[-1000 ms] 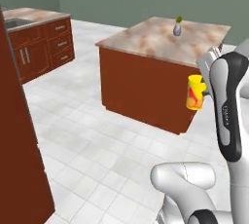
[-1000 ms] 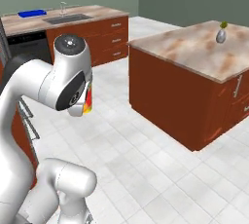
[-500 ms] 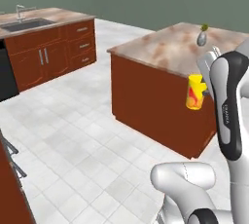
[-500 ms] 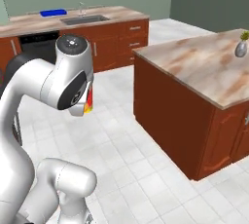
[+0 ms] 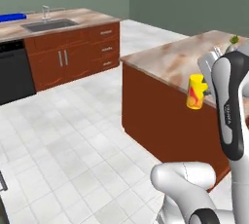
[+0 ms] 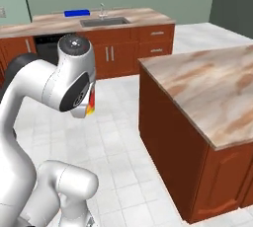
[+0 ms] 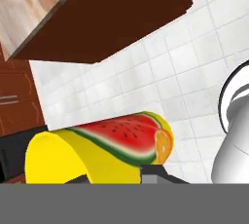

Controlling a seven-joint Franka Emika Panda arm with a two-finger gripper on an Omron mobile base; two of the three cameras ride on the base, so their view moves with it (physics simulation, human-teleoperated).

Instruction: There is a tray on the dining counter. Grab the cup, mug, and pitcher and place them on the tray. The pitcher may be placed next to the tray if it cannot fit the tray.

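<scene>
Fingers closed narrowly, gripping the cup.

the long marbled table runs along the far wall, with a steel sink and faucet set into its top. the blue tray lies flat on this table, just to the left of the sink. nearer stands a second marbled table on dark red-brown cabinets. a small vase stands on its far end, well apart from the sink.
</scene>
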